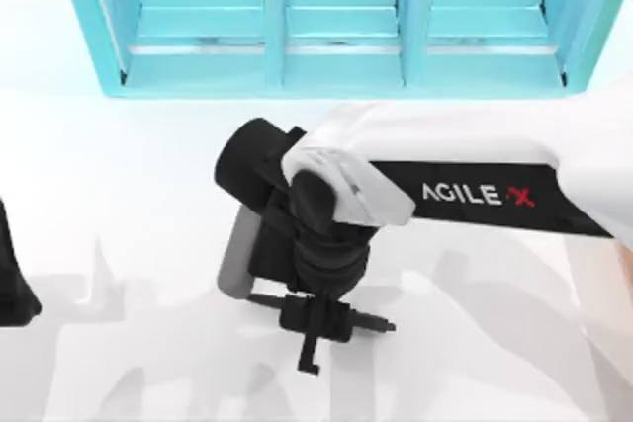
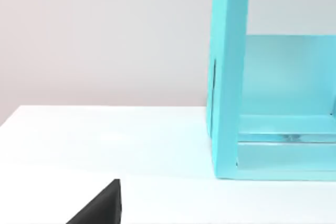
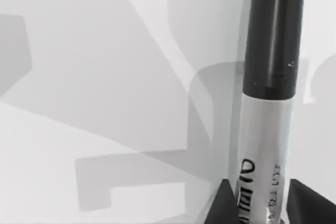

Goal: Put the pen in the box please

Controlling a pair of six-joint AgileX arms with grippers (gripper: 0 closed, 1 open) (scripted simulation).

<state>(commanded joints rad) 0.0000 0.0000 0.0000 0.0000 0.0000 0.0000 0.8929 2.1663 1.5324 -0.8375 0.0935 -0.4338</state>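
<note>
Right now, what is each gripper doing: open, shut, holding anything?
Right gripper: shut on the pen, above the middle of the table.
Left gripper: parked at the table's left edge; fingers cannot be told.

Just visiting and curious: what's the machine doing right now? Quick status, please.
Right gripper shut on the pen, over mid-table. Left arm parked at the table's left edge. Blue shelf unit stands behind; nothing blocking nearby.
</note>
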